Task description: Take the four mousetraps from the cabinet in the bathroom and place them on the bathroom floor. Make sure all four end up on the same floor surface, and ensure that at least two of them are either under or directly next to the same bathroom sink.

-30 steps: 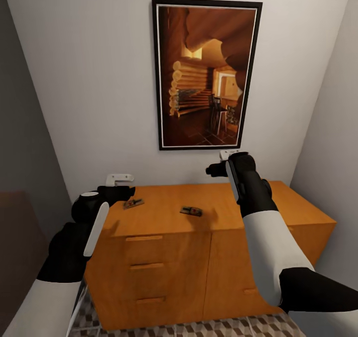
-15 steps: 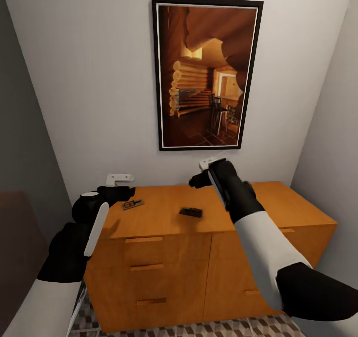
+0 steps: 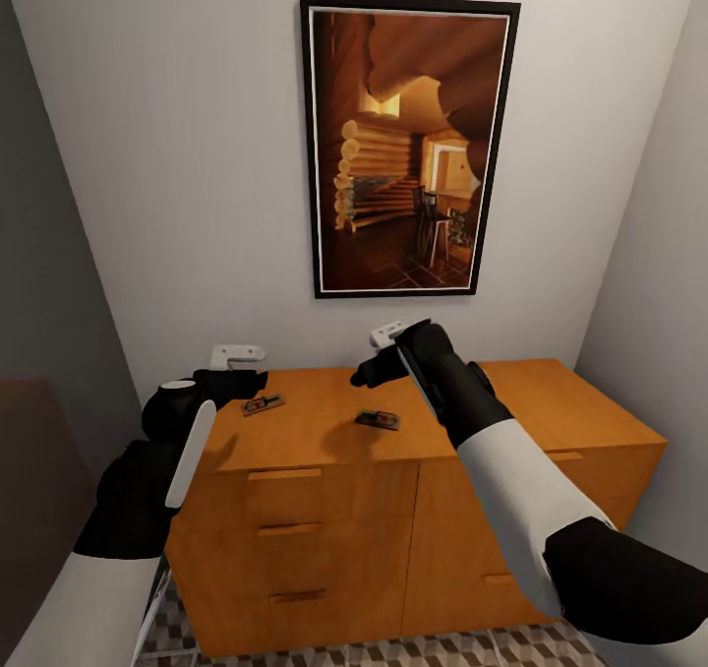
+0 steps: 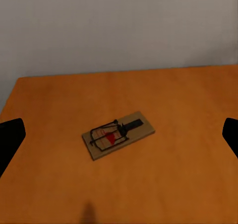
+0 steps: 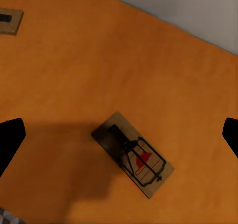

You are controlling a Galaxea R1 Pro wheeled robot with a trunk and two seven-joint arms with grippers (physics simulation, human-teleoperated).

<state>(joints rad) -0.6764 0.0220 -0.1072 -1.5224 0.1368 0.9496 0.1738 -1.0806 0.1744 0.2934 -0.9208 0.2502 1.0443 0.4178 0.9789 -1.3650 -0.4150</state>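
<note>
Your right hand hangs wide open over the mousetrap mid-surface on the cabinet; lower straight and pinch its long edges. The left hand, probably open too, faces the other trap at its 12 o'clock.

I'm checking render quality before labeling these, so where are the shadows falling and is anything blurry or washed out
Head view: evenly lit, no glare; a soft shadow lies on the cabinet top beside the mousetrap below the right gripper. Right wrist view: a broad dark shadow covers one end of the mousetrap. Left wrist view: the other mousetrap looks slightly soft, with only a faint shadow.
</note>
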